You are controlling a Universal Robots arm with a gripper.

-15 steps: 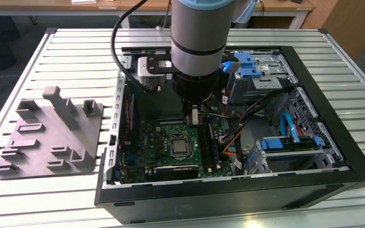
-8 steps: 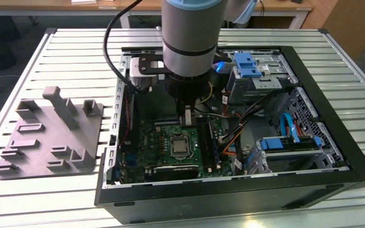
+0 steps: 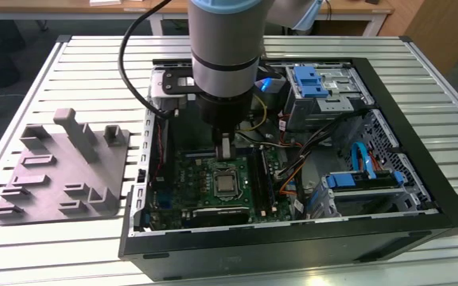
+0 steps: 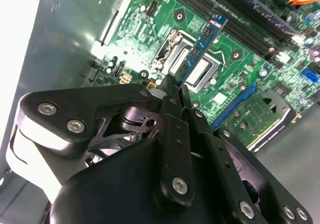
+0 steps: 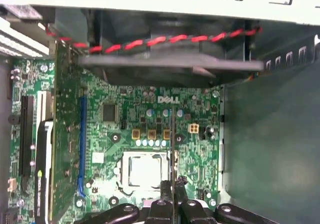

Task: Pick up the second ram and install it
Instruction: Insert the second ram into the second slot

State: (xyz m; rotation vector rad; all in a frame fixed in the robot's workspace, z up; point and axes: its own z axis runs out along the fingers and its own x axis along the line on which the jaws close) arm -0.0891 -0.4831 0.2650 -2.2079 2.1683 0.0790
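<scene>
**Gripper** (image 3: 223, 154): hangs on the arm inside the open computer case (image 3: 420, 128), directly above the silver CPU socket (image 3: 226, 185) of the green motherboard (image 3: 201, 179). Its fingers are clamped flat on the second ram.

**Second ram** (image 4: 204, 43): held over the CPU socket.
- In the second wrist view its broad face shows as a dark strip with a blue label. It juts out past the fingertips (image 4: 169, 104) and crosses the socket (image 4: 200, 77).
- In the first wrist view it (image 5: 172, 134) stands edge-on as a thin dark line. It runs from the gripper (image 5: 172, 189), past the side of the socket (image 5: 145, 169), toward the case fan (image 5: 170, 64).

**Memory slots** (image 4: 225, 9): long and black, just beside the socket. In the exterior view they (image 3: 257, 179) lie on the socket's side toward that view's right.

**Red-and-black twisted wire** (image 5: 150, 42): runs across the fan and is seen in the first wrist view.

**Grey plastic fixture** (image 3: 62, 173): has upright blocks and sits on the slatted table (image 3: 93, 59). It is outside the case, well apart from the socket, on the exterior view's left.
</scene>
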